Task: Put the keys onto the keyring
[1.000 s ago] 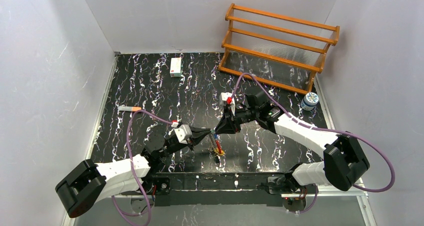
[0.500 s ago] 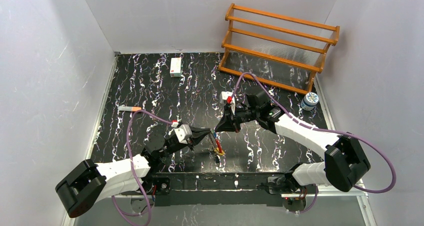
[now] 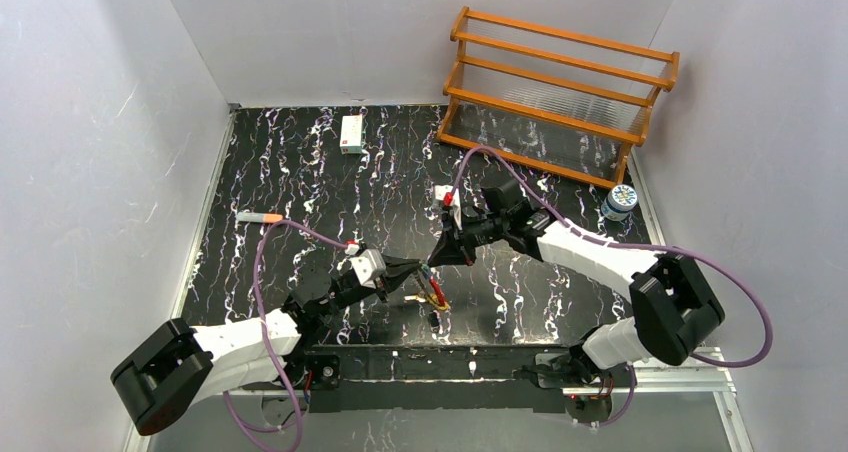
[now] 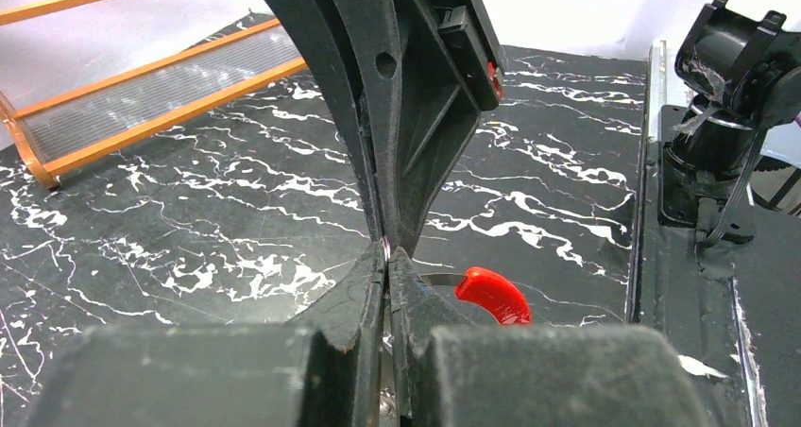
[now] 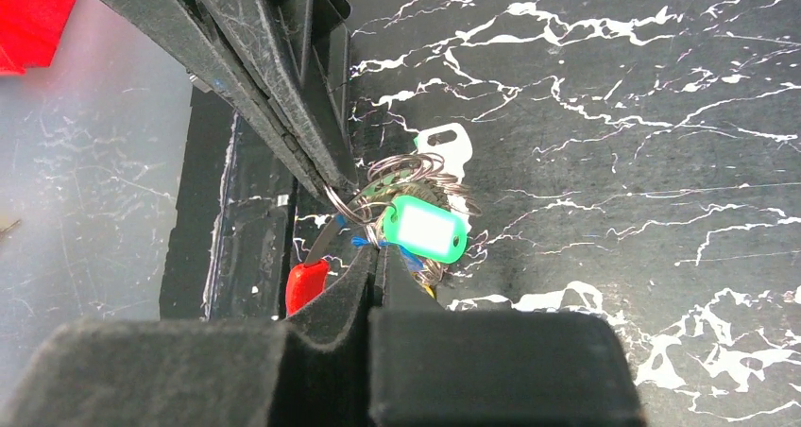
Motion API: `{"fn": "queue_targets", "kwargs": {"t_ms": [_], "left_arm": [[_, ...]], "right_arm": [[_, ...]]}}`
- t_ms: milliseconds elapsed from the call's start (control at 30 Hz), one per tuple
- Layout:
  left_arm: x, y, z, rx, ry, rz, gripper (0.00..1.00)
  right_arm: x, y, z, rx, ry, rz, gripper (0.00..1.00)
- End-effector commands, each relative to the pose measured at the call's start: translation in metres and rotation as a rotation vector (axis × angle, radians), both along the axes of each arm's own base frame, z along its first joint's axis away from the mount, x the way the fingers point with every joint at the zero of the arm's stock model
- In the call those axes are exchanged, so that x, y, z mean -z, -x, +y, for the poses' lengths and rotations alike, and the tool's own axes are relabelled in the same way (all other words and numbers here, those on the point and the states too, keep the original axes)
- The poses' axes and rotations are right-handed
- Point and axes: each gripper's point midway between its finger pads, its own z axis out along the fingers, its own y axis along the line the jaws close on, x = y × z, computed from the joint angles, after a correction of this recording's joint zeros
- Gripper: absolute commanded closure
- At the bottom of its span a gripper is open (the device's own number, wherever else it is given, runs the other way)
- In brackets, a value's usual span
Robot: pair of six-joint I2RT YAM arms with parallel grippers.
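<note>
— What encloses it?
— 3 plain pale walls: a left wall (image 3: 90, 122) with faint scratches, a back wall (image 3: 330, 32) and a right wall (image 3: 760, 122).
— And underneath?
— A table (image 3: 300, 162) topped in black with white marble veining, and a pale metal strip (image 3: 205, 222) along its left edge.
— Any furniture?
— 1 orange-brown wooden rack (image 3: 560, 92) of slatted tiers, standing at the far right corner, angled against the back wall.
— Light?
— Even and soft, with hardly any shadow. No window shows.
</note>
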Motion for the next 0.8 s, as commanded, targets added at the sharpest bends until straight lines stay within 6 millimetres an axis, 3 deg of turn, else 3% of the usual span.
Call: {"fn": "queue_targets", "kwargs": {"t_ms": [0,67,200,333,500,767], "left_arm": [[-0.027,0.004,-0.001,0.018,0.077,-0.072,1.00],[-0.026,0.004,-0.001,0.018,0.074,-0.071,1.00],[-0.026,0.004,-0.001,0.019,0.074,-0.071,1.00],[-0.026,0.004,-0.001,0.020,0.074,-0.071,1.00],[-0.027,0.005,-0.001,0.024,0.076,-0.071,1.00],[-0.027,0.005,-0.001,0.023,0.076,-0.069,1.00]], "right_arm": [[-0.002,-0.007,0.000,0.005,0.023,-0.016,0.99],[-0.007,-0.007,0.000,0.002,0.003,-0.039,0.96],[-0.027,-0.003,-0.001,-0.009,-0.082,-0.129,0.65],[-0.044,0.002,-0.002,-0.020,-0.161,-0.208,0.50],[-0.056,0.006,0.001,-0.055,-0.219,-0.228,0.48],[-0.048,0.004,0.010,-0.087,-0.217,-0.178,0.57]]}}
